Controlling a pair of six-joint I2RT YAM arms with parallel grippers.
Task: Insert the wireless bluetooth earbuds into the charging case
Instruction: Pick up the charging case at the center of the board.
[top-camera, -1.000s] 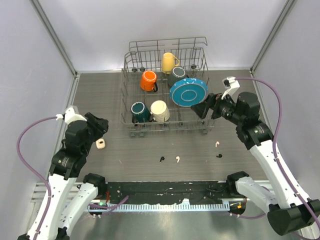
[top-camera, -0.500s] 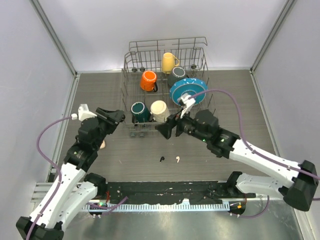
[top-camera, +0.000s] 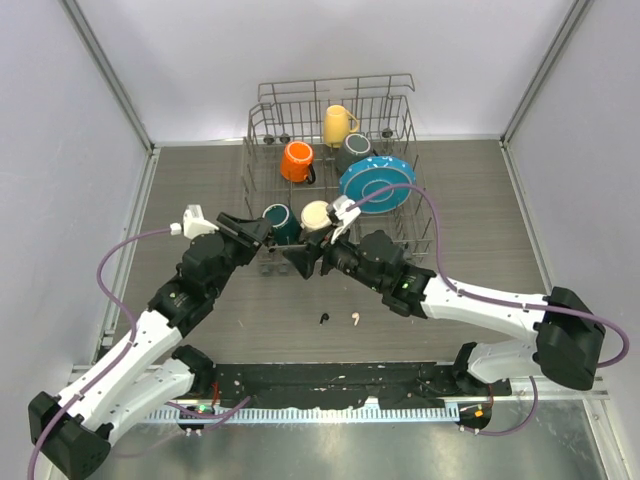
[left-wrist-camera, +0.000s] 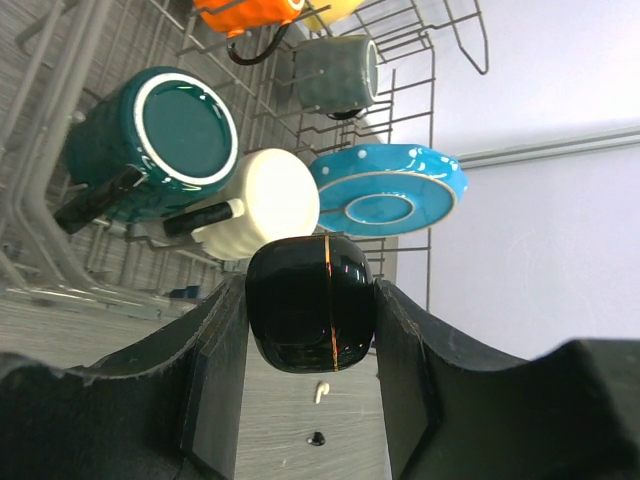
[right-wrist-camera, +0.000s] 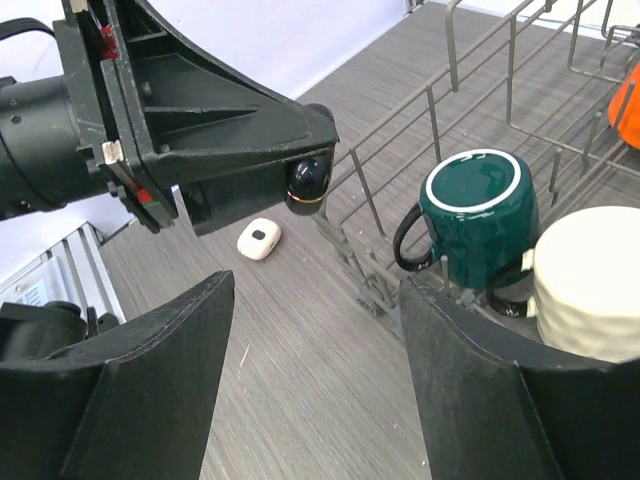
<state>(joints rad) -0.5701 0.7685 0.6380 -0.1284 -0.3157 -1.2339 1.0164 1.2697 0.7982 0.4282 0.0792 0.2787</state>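
- Your left fingers (top-camera: 260, 229) stay clamped on the glossy black oval charging case (left-wrist-camera: 310, 315), now raised beside the wire dish rack (top-camera: 330, 85).
- Your right fingers (top-camera: 299, 258), apart, have swung over to face it, probably to open it.
- A black stemmed earbud (top-camera: 322, 319) and a white stemmed earbud (top-camera: 354, 320) wait by the counter's (top-camera: 200, 180) near edge.

White-and-black arms (top-camera: 140, 340), purple cables (top-camera: 104, 275)
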